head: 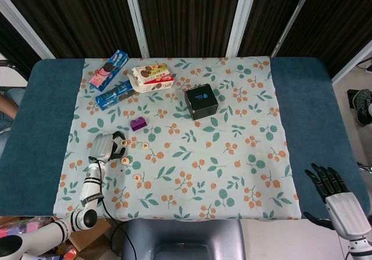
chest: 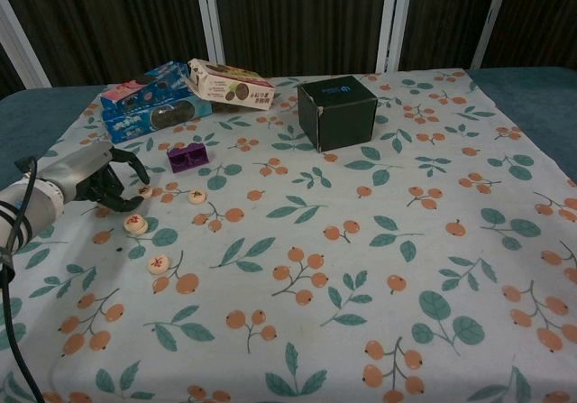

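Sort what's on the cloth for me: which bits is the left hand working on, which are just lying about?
In hand:
left hand
round game pieces, the nearest right at its fingers

Lying about:
purple block
black box
blue biscuit packs
white biscuit box
right hand, off the cloth

Purple block (chest: 187, 158) just beyond left robot hand (chest: 101, 183), round pieces (chest: 135, 224) beside

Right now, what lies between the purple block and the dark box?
Only bare floral cloth: the chest view shows nothing standing between the purple block and the dark box, and the head view agrees.
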Motion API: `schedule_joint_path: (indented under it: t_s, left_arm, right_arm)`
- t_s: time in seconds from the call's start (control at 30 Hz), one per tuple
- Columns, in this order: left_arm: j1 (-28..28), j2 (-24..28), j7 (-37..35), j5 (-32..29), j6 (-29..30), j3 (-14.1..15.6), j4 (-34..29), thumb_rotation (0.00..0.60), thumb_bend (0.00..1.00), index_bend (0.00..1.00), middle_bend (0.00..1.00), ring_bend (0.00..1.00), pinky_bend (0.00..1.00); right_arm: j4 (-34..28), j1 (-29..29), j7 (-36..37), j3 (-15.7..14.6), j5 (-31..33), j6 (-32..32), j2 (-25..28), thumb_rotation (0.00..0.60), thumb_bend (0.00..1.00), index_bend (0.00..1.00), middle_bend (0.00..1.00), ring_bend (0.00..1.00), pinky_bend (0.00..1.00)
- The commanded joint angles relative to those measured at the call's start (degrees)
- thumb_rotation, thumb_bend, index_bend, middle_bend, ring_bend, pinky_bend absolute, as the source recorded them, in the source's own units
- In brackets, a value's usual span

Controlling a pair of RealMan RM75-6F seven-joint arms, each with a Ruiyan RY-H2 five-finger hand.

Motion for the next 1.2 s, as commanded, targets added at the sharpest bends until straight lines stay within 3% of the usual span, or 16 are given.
schedule_joint_path:
  t_s: [0.03,0.47,0.9,1.07,1.2]
  left_arm:
    - [-0.4,-1.2,-0.5,0.3,0.5,0.1,1.6,0.600,0.38,0.42,1.00,1.00,1.00]
    - [-1.2,-2.9,-1.9,0.9,0.0,0.1,5.4,0.600,0.38,0.42,1.00,1.00,1.00]
    - [-1.5,-3.7,-2.4,1.4,-0.4,0.2,7.3,0.600,0.38,0.55,1.00,1.00,1.00]
    - [-0.2,-1.2,-4.4,4.3,3.5,0.3,1.9,0.600,0.38,0.56,1.00,1.00,1.00]
    - [2.2,3.9,-5.0,7.2,7.0,1.6,-8.2,0.600,0.38,0.56,1.00,1.00,1.00]
  right_arm:
    - [0.0,0.0,0.2,0.0,0.0,0.1,0.1,0.600,0.14,0.00,0.00,0.00,0.00]
    - [0.0,0.0,0.1,0.2,0.3,0.0,0.0,0.600,0.14,0.00,0.00,0.00,0.00]
    - [-0.1,0.0,0.0,0.2,0.5,-0.1,0.0,0.600,0.14,0.00,0.00,0.00,0.00]
    - [-0.1,0.0,-0.1,0.2,0.4,-0.2,0.0,0.600,0.14,0.00,0.00,0.00,0.00]
    - [-0.1,0.1,-0.5,0.1,0.3,-0.4,-0.2,0.600,0.14,0.00,0.00,0.00,0.00]
